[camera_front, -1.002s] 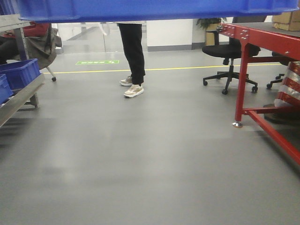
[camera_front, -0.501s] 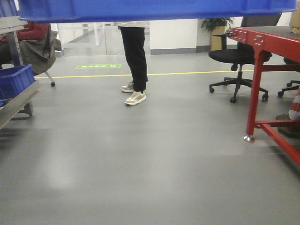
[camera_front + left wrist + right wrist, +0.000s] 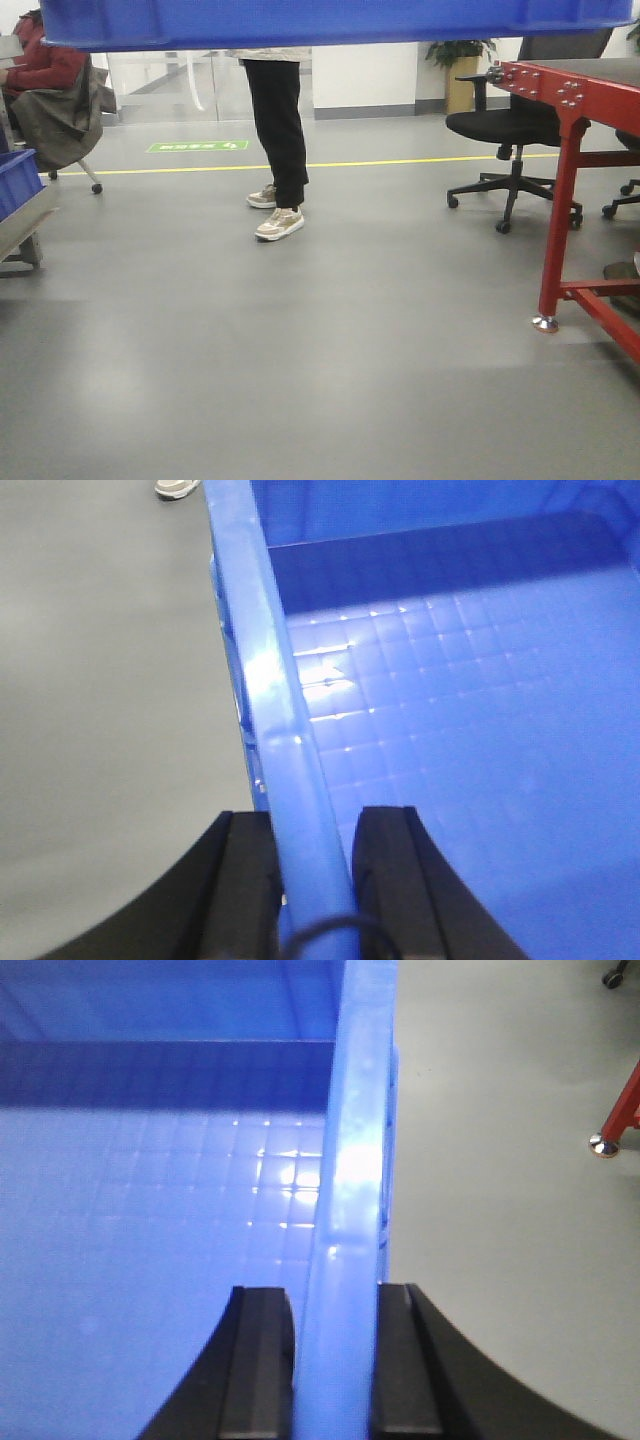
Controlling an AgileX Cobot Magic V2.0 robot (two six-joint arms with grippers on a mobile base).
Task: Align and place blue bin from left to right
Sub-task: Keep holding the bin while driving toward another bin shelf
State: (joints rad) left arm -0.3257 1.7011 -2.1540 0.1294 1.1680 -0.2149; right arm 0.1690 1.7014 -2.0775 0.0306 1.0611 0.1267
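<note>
The blue bin [image 3: 330, 20] hangs high in the front view, its underside filling the top edge of the frame above the grey floor. In the left wrist view my left gripper [image 3: 315, 825] is shut on the bin's left rim [image 3: 270, 680], one black finger outside, one inside. In the right wrist view my right gripper [image 3: 335, 1305] is shut on the opposite rim [image 3: 355, 1140] the same way. The bin's gridded floor [image 3: 470, 700] is bare. Neither gripper shows in the front view.
A red-framed table [image 3: 570, 150] stands at the right, its foot [image 3: 545, 323] on the floor. A black office chair [image 3: 510, 130] is behind it. A person [image 3: 275, 130] stands ahead. At the left sit a metal rack [image 3: 25, 235] with a darker blue bin [image 3: 12, 180] and a seated person [image 3: 50, 90].
The view has moved forward: the left rack and its blue bins slid toward the left edge, and the red table's leg moved further right. Both grippers keep hold of the bin.
</note>
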